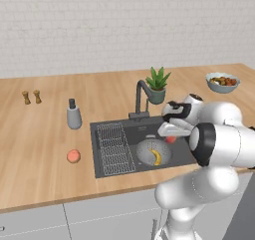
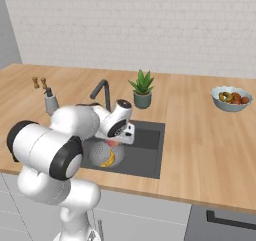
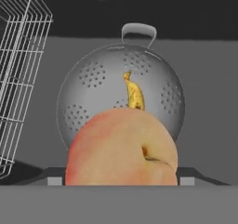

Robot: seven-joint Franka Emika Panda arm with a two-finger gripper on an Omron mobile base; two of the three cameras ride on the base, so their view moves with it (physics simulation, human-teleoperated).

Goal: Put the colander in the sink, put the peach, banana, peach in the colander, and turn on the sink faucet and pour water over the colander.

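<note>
My gripper (image 1: 171,136) hangs over the sink (image 1: 147,130), shut on a peach (image 1: 171,139) that sits large and close in the hand view (image 3: 122,148). Straight below it stands the silvery colander (image 3: 93,79), also seen in the base views (image 1: 147,152) (image 2: 97,152), on the sink floor. The yellow banana (image 1: 157,157) (image 3: 134,95) lies inside it. A second peach (image 1: 73,156) rests on the counter left of the sink. The dark faucet (image 1: 139,97) (image 2: 102,90) stands behind the basin; no water shows.
A wire grid rack (image 1: 113,147) (image 3: 18,69) fills the sink's left part. A grey soap dispenser (image 1: 73,115) and two small shakers (image 1: 31,97) stand on the left counter. A potted plant (image 1: 158,84) and a blue-grey fruit bowl (image 1: 222,82) sit behind and right.
</note>
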